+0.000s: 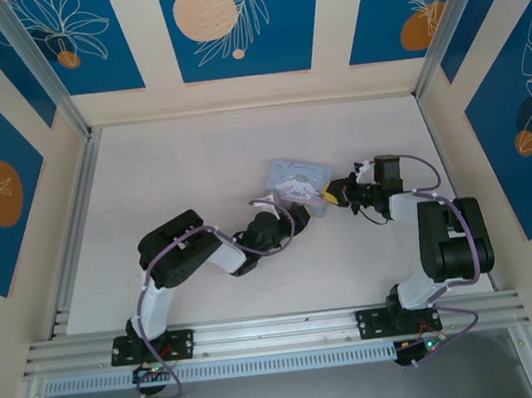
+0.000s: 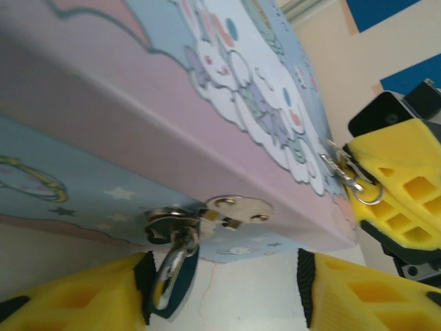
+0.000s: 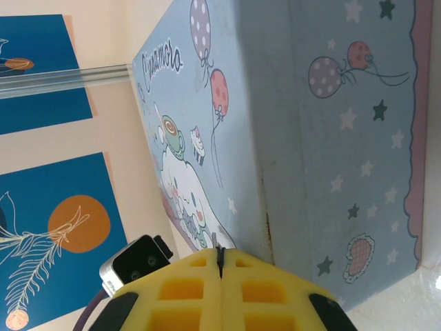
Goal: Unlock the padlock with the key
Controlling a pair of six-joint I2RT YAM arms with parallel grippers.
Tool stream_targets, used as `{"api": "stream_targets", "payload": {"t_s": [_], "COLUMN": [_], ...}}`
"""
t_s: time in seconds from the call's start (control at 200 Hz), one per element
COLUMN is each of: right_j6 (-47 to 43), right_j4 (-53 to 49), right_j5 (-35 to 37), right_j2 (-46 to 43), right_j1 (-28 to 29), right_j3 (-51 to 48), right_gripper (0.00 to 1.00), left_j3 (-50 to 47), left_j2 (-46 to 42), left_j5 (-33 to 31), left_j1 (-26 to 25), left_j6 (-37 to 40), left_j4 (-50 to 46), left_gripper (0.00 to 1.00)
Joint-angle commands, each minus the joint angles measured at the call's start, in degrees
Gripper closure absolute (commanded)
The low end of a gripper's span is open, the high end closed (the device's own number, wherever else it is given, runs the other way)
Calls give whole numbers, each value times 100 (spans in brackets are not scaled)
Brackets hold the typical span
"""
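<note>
The pale blue tin (image 1: pixel 294 174) lies mid-table, tilted, with a white cartoon character on its lid (image 2: pixel 234 76). From the hasp (image 2: pixel 238 207) on its front hangs the padlock (image 2: pixel 171 272), small, dark, with a silver shackle. My left gripper (image 2: pixel 224 293) is open around it; the padlock rests against the left pad (image 2: pixel 143 283), well clear of the right one. My right gripper (image 3: pixel 219 265) is shut on the key (image 3: pixel 216 241), whose thin metal tip pokes out beside the tin's corner. In the left wrist view the key (image 2: pixel 343 169) and its small ring sit at the tin's right edge.
Both arms meet at the tin from the near side, the left gripper (image 1: pixel 293 213) at its front and the right gripper (image 1: pixel 334 193) at its right. Patterned blue walls and aluminium rails (image 1: pixel 73 225) enclose the white table (image 1: pixel 179 160).
</note>
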Motion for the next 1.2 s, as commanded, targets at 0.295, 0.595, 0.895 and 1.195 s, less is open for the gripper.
{"api": "stream_targets", "payload": {"t_s": [0.295,0.595,0.895,1.195], "right_j6": [-56,-33,-18,-49], "right_j4": [-158,-133,-132,-248], "right_j5": [70,82,92,43], "right_j2": [170,187,187,84], "right_j1": [47,48,56,45], "right_j3": [12,12,-2,95], "right_gripper": [100,100,100,100], "left_j3": [303,455,610,741], "left_j2": [41,54,24,14], "left_j5": [-615,-675,-737,-764], "left_j1": [-131,-132,-142,-114], "left_j6": [335,574,804,618], "left_j4": [-1540,-2034,-2526,-2621], "left_gripper": [59,68,71,84]}}
